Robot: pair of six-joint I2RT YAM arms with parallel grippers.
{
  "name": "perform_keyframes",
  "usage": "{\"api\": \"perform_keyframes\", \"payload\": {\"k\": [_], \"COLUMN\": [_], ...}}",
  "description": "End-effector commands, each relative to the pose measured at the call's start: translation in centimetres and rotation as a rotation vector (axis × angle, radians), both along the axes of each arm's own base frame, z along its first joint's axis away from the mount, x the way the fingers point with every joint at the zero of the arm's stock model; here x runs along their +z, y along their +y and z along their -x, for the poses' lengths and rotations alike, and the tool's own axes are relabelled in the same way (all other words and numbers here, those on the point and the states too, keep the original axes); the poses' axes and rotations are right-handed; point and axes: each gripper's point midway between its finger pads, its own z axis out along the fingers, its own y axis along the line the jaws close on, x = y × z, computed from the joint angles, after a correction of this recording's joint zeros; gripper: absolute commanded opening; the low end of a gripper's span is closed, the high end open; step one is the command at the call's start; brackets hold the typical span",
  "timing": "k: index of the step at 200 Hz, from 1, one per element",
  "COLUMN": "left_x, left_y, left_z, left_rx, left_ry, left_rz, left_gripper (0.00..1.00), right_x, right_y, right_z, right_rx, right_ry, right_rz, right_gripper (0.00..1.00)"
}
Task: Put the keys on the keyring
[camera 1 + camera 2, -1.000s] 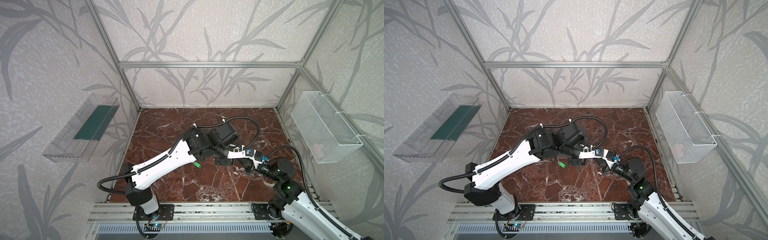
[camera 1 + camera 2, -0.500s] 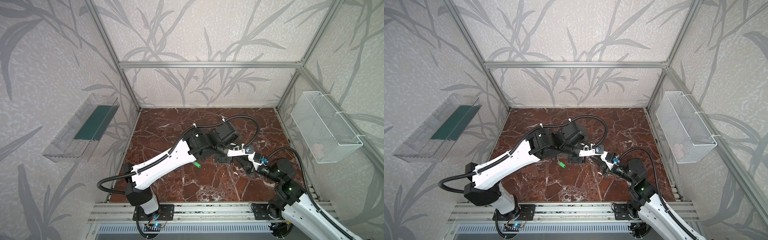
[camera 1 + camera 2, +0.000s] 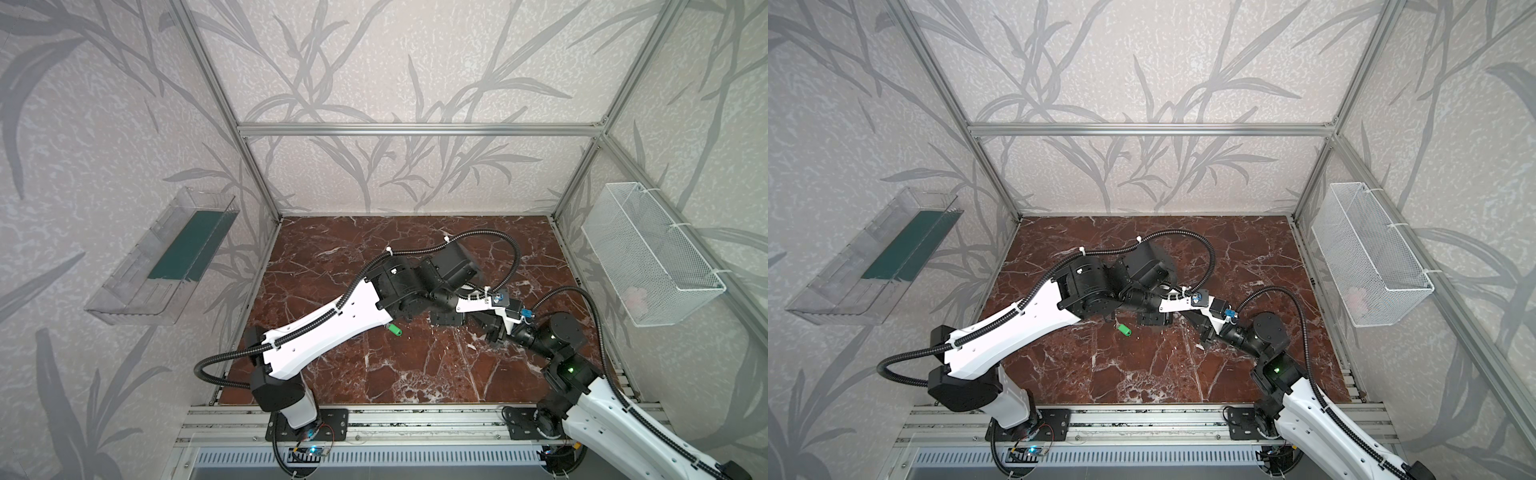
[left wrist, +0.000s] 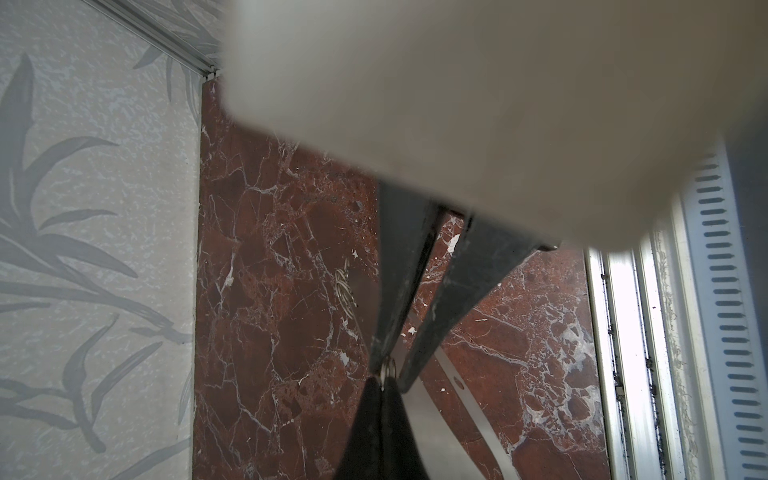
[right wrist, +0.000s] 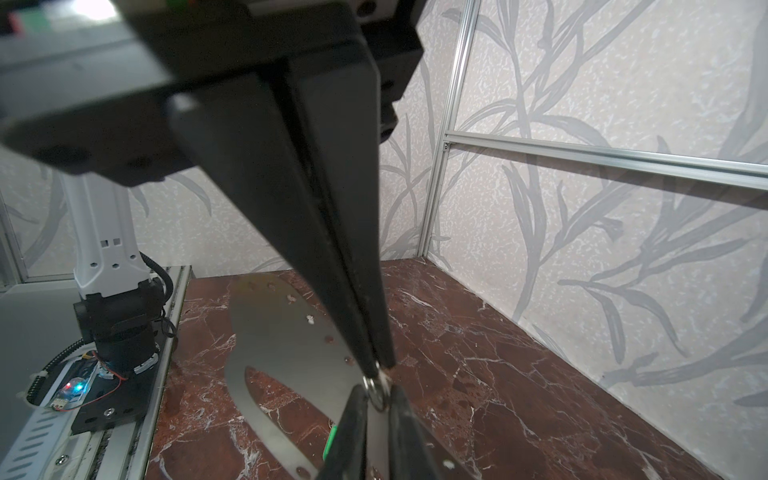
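Both grippers meet tip to tip over the marble tabletop (image 3: 415, 365) right of centre. The left gripper (image 4: 388, 370) is fully closed on a small metal split ring (image 5: 376, 388); the right gripper (image 5: 380, 368) is nearly closed, tips pinching the same ring (a green key tag (image 5: 331, 440) shows beside the opposing finger). That green key tag (image 3: 394, 330) lies loose near the tabletop's centre, beside the left arm.
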Motion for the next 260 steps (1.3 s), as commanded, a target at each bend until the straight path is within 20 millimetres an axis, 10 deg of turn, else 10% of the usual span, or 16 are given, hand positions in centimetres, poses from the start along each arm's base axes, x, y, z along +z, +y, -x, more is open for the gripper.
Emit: {"api": "perform_keyframes", "payload": {"k": [1,82,138,194,260], "left_x": [0.5,0.4,2.9,2.7,-0.1], "left_y": [-0.5,-0.5,1.5,5.4,3.7], "left_z": [0.0,0.3,-1.7,-2.5,-0.2], "left_rx": [-0.028,-0.024,0.101,0.239,0.196], "left_ry": [-0.017,-0.006,0.006,0.113,0.304], "left_rz": [0.011,0.057,0.283,0.575,0.694], "left_gripper": [0.0,0.0,0.42,0.41,0.39], "right_x": [1.6,1.8,1.4,2.9,4.2], "right_y": [-0.1,0.1,0.2,0.3,0.5], "right_z": [0.8,1.1,0.8,0.9,0.8], "right_rx": [0.02,0.057,0.056,0.082,0.098], "right_ry": [-0.049,-0.038,-0.016,-0.037,-0.052], "right_rz": [-0.053,-0.093,-0.112,-0.172,-0.198], "right_gripper": [0.11,0.0,0.0,0.0,0.0]}}
